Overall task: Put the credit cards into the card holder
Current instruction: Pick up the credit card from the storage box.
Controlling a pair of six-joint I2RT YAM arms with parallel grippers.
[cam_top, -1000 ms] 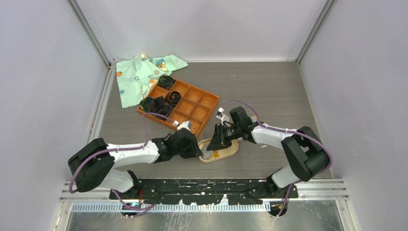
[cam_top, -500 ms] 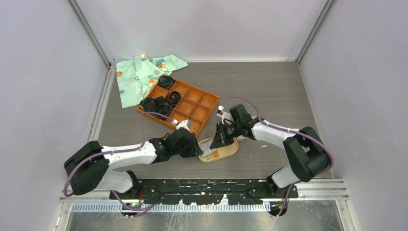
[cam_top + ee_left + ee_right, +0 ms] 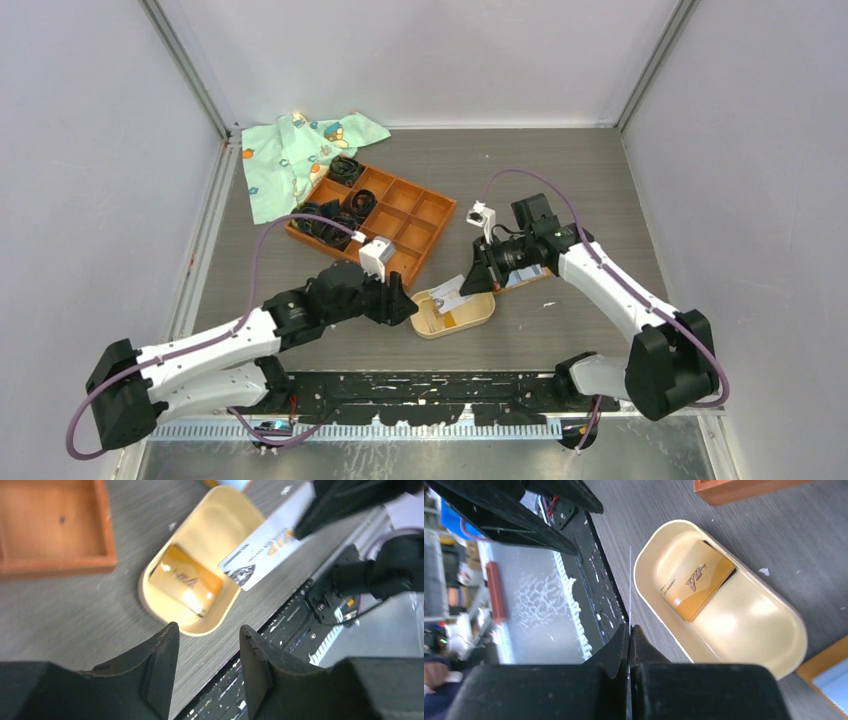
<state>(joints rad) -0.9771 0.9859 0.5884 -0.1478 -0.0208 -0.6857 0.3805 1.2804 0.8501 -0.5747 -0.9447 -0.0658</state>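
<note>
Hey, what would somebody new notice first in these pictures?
A white plastic VIP card, pinched in the right arm's jaws, hangs over the small beige oval tray at front centre, where a gold card lies. Behind, left, sits an orange grid tray holding black coiled bands.

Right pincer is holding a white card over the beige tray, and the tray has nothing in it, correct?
Not quite. The right pincer does hold the white card over the beige tray, but the tray is not empty. The left wrist view shows a gold card lying inside it.
</note>
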